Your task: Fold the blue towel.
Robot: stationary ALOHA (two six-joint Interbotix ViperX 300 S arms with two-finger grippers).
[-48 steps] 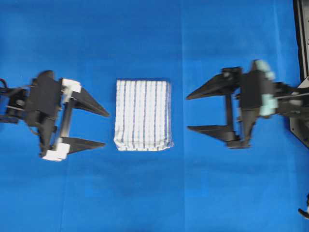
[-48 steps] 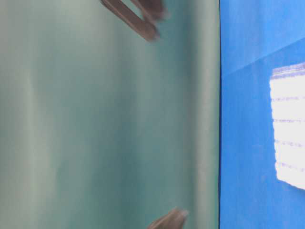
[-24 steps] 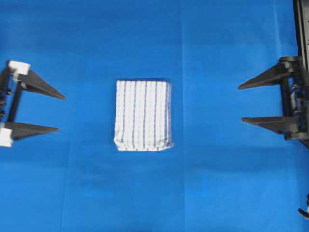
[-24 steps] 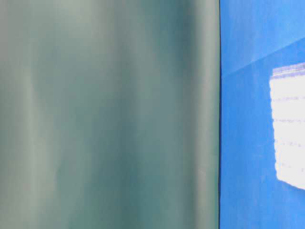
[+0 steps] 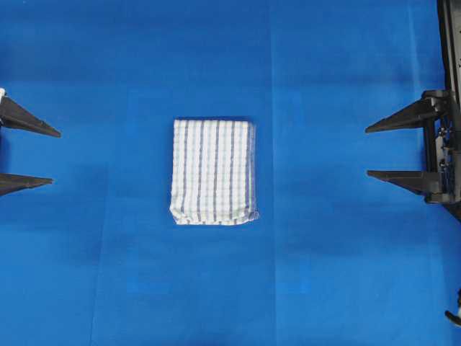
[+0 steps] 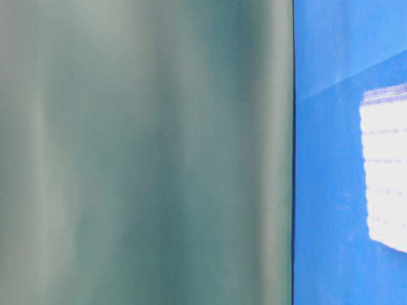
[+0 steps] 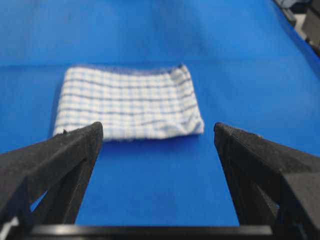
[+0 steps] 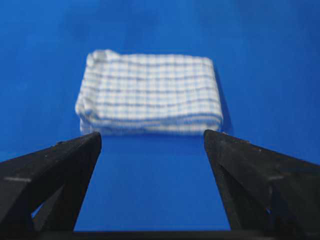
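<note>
Jaws of the left gripper (image 5: 43, 157) stand wide apart at the left edge of the overhead frame, pointing right toward the blue towel (image 5: 214, 172), which lies folded at centre, its long axis running top to bottom. Right gripper (image 5: 378, 151), equally spread, sits at the right edge, about as far off. Blue table covering (image 5: 324, 274) surrounds the towel with ample room.
</note>
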